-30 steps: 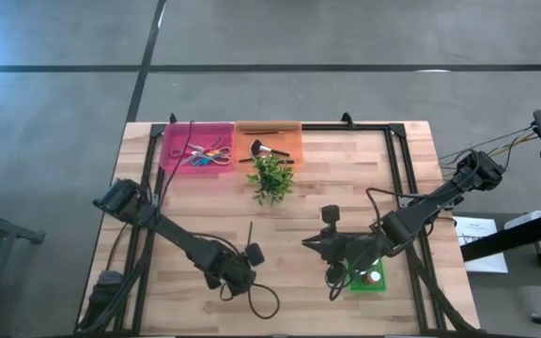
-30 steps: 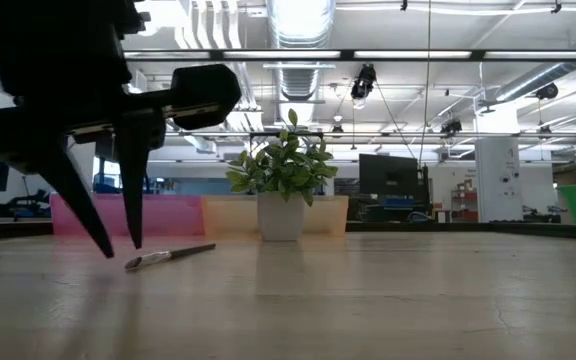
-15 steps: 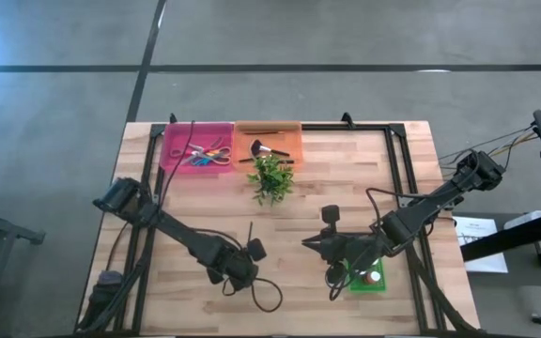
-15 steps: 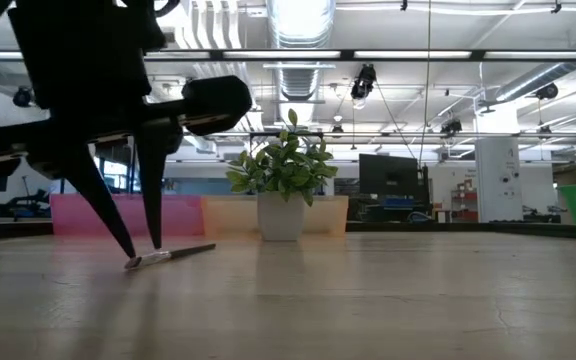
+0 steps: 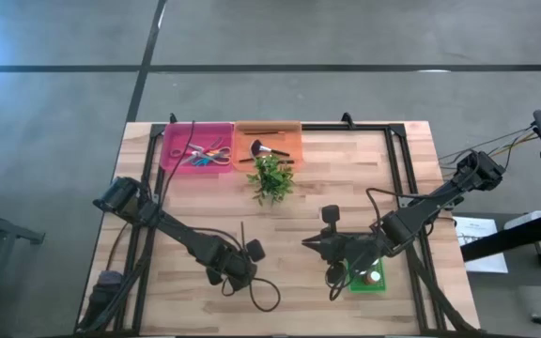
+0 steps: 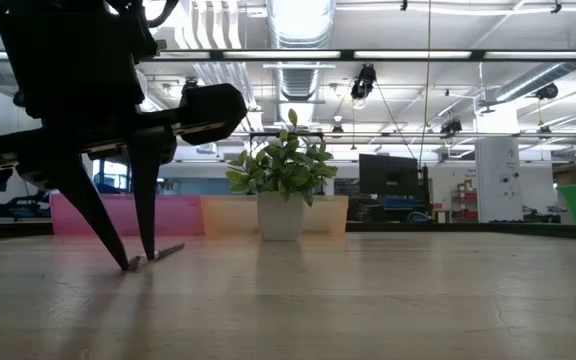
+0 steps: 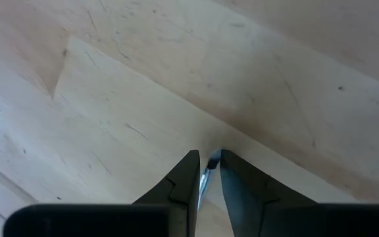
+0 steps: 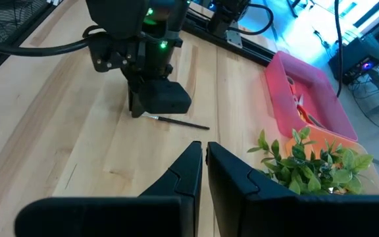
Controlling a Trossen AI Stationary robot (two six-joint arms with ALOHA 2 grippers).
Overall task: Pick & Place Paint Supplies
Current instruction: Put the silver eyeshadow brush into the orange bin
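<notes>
A thin dark-handled brush (image 5: 243, 235) lies on the wooden table in front of the potted plant, running near to far. My left gripper (image 5: 243, 252) stands over the brush's near end, fingertips down at the table (image 6: 138, 262), part open around it. In the right wrist view the brush (image 8: 179, 122) sticks out from under the left gripper (image 8: 139, 113). My right gripper (image 5: 308, 244) hovers shut at the table's middle-right, next to the green bin, touching nothing. My left gripper has the brush's near, metal-collared end (image 7: 209, 162) between its two part-open fingers (image 7: 188, 172), which come from above, pointing down and lying across the brush. The brush's near end (image 6: 133, 263) is at table level, and its handle (image 6: 171, 250) runs away toward the far side.
A pink tray (image 5: 195, 145) and an orange tray (image 5: 270, 139) with supplies sit at the far edge. The leafy plant (image 5: 270, 178) stands just in front of them. A green bin (image 5: 368, 279) holding a red-capped bottle sits near the right gripper. Cables loop near the left arm.
My left gripper has moved toward the table's right and down until its fingertips stand at the brush's near end. The brush has since turned about on the table: its far end has swung toward the left, while the near end stays between the fingers.
</notes>
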